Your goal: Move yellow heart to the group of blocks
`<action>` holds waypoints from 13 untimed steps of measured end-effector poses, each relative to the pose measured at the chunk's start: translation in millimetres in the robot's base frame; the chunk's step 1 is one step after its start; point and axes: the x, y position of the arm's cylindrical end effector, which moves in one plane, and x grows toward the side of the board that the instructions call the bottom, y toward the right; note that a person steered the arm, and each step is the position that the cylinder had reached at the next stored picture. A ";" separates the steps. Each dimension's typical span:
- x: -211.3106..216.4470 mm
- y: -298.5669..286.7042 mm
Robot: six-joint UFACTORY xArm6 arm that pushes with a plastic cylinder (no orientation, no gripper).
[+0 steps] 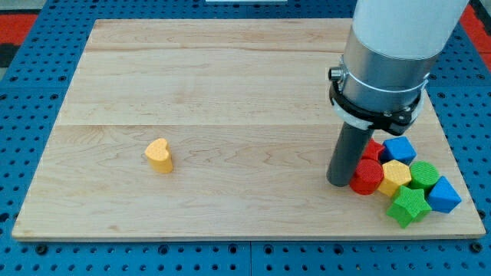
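The yellow heart (159, 154) lies alone on the wooden board (230, 77), left of centre and toward the view's bottom. The group of blocks sits at the view's bottom right: a red cylinder (368, 175), a second red block (373, 149) behind it, a blue cube (400, 149), a yellow block (396, 176), a green cylinder (423, 175), a green star (407, 205) and another blue block (443, 195). My tip (340, 182) stands at the left edge of the group, touching or almost touching the red cylinder, far to the right of the yellow heart.
The arm's white and grey body (387, 54) hangs over the board's right side and hides part of it. A blue pegboard (31, 115) surrounds the board on all sides.
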 end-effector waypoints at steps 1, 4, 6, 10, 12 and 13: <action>-0.4 -38.4; -90.4 -124.7; -112.6 -246.6; -67.3 -307.6; -64.7 -277.4; -59.6 -255.3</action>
